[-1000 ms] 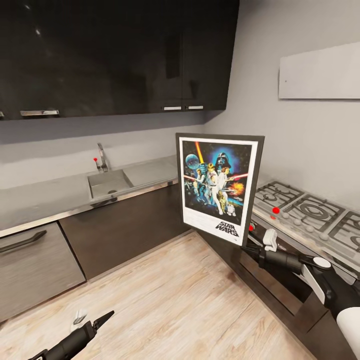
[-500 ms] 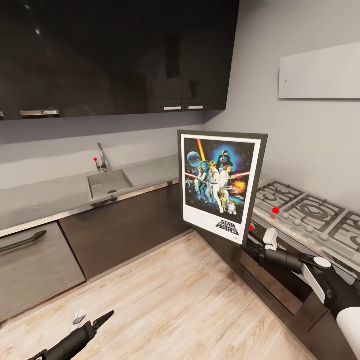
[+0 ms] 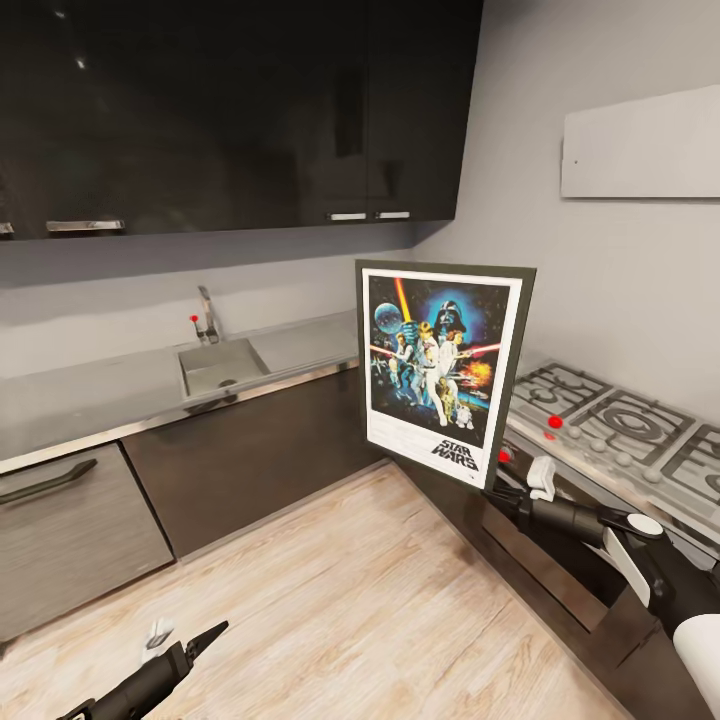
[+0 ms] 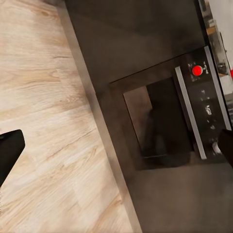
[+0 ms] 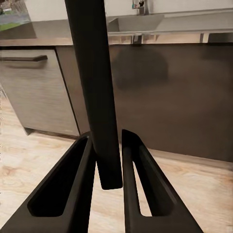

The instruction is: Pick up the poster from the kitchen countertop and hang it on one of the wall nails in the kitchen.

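The black-framed Star Wars poster [image 3: 440, 370] hangs upright in the air in front of the corner of the kitchen countertop [image 3: 90, 400]. My right gripper [image 3: 497, 490] is shut on its lower right corner. In the right wrist view the frame's edge [image 5: 94, 97] runs as a dark bar between the two fingers of the right gripper [image 5: 106, 167]. My left gripper [image 3: 205, 635] hangs low over the wood floor, open, with one finger [image 4: 7, 153] at each side edge of the left wrist view. A tiny dark speck [image 3: 575, 161] sits on a pale wall panel; I cannot tell whether it is a nail.
The sink [image 3: 220, 365] with its tap lies at the back left, and the gas hob [image 3: 620, 420] at the right. Dark wall cabinets [image 3: 230, 110] hang above. An oven front [image 4: 160, 126] with a red knob faces the floor space. Wood floor [image 3: 350, 600] lies open between the cabinet runs.
The poster has moved slightly up and to the right with the right gripper. The whole view then shifted a little, so the camera moved. The left arm has stayed still.
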`<state>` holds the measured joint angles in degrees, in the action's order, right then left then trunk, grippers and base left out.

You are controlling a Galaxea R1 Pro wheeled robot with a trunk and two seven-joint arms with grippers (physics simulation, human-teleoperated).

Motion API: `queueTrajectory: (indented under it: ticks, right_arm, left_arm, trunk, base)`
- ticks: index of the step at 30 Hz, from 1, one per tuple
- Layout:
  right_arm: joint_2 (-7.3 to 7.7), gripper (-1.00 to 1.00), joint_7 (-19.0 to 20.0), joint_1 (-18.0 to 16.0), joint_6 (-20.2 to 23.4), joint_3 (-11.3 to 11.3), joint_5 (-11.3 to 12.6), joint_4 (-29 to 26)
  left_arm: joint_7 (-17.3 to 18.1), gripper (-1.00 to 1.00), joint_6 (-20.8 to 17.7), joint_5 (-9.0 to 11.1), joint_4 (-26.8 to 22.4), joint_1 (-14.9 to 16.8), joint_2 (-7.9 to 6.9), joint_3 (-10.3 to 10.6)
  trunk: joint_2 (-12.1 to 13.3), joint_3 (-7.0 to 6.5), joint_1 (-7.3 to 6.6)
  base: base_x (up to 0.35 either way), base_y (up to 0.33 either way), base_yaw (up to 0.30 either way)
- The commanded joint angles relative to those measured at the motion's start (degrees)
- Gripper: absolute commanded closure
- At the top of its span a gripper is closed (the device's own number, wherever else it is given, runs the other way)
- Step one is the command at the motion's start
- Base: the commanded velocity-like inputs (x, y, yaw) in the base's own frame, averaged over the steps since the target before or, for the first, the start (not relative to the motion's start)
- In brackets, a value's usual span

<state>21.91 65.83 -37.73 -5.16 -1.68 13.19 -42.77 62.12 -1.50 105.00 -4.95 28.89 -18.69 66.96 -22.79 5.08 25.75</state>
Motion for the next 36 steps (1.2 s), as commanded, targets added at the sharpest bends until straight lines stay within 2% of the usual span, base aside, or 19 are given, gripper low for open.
queueTrajectory:
  ticks: [1,6,15,22,29,36]
  right_arm:
    - [0.06,1.0,0.11,-0.06,-0.37,-0.17,0.26,0.04]
    - [0.03,1.0,0.13,-0.06,-0.37,-0.17,0.26,-0.01]
    - [-0.03,1.0,0.17,-0.06,-0.48,-0.25,0.27,-0.11]
    - [-0.03,1.0,0.18,-0.04,-0.55,-0.26,0.26,-0.12]
    - [-0.03,1.0,0.18,-0.06,-0.55,-0.27,0.26,-0.13]
    - [-0.03,1.0,0.18,-0.06,-0.55,-0.33,0.26,-0.19]
  left_arm:
    - [0.1,-1.0,-0.17,0.55,-0.06,0.05,-0.03,0.46]
    - [0.07,-1.0,-0.17,0.58,-0.06,0.06,-0.03,0.41]
    - [0.11,-1.0,-0.17,0.64,0.03,0.03,-0.38,0.28]
    - [0.18,-1.0,-0.14,0.7,0.03,0.04,-0.49,0.28]
    - [0.29,-1.0,-0.1,3.51,0.1,0.03,-0.59,0.31]
    - [0.36,-1.0,-0.09,4.45,0.12,0.04,-0.79,0.3]
  trunk:
    - [-0.13,0.13,0.04]
    - [-0.13,0.13,0.04]
    - [-0.13,0.13,0.04]
    - [-0.13,0.13,0.04]
    - [-0.13,0.13,0.04]
    - [-0.13,0.13,0.04]
  base:
    - [-0.01,0.01,0.192]
    - [-0.134,0.144,0.21]
    - [-0.225,0.222,0.027]
    - [-0.1,0.117,0.244]
    - [-0.184,0.226,0.071]
    - [-0.198,0.241,0.185]
